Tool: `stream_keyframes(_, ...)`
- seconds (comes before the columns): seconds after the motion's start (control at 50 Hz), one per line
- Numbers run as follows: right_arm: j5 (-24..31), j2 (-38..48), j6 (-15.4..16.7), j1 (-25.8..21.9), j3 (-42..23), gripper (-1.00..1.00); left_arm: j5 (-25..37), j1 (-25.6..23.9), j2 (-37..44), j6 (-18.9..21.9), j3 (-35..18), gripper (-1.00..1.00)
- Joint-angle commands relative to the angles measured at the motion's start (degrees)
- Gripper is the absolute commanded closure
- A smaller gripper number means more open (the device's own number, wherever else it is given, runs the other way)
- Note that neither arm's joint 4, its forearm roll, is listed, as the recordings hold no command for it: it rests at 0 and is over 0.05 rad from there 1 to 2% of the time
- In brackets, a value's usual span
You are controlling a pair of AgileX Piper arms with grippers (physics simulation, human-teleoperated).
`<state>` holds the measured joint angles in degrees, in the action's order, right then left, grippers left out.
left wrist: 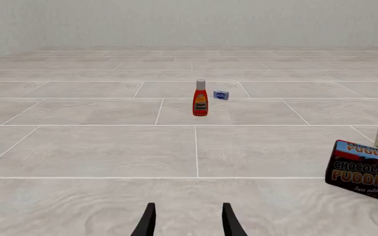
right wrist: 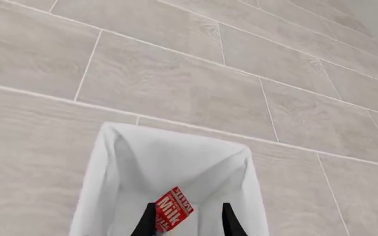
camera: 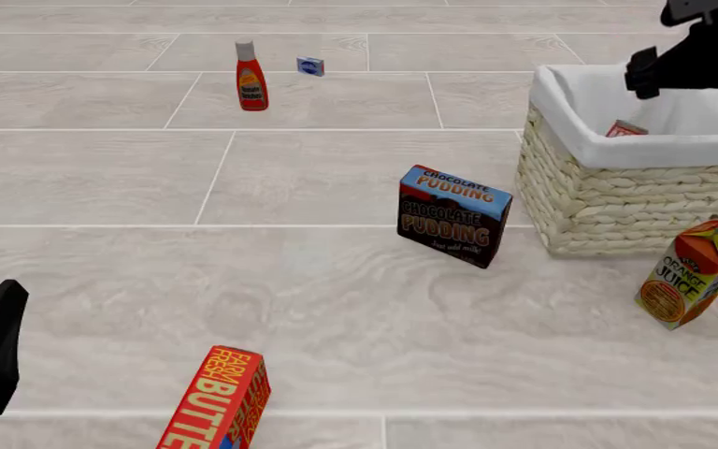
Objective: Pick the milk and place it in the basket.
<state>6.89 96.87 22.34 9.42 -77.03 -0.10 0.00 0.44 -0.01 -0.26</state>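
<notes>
Overhead, the right gripper [right wrist: 185, 221] hangs spread above the milk [right wrist: 173, 215] inside the basket [camera: 621, 201].

**Reds, blues and pale weave on grey tile**

The milk [right wrist: 173, 209] is red with white lettering. The basket [camera: 621, 210] is pale woven wicker with a white cloth lining. The pudding box [camera: 454, 216] is dark brown with blue edges and orange letters. The juice carton [camera: 696, 271] is orange; the butter box [camera: 217, 402] is red with yellow lettering; the bottle [camera: 251, 79] is red with a white cap.

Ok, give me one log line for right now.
milk: in basket, tilted | right gripper: open, over basket, milk below fingers | left gripper: open, idle | phase: release
</notes>
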Motion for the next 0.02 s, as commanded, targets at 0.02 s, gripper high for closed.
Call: stream_keyframes(0.02, -1.7, -3.5, -1.2, -1.3, 3.4, -1.0, 0.0, 0.0, 0.0, 0.0, 0.0, -1.0)
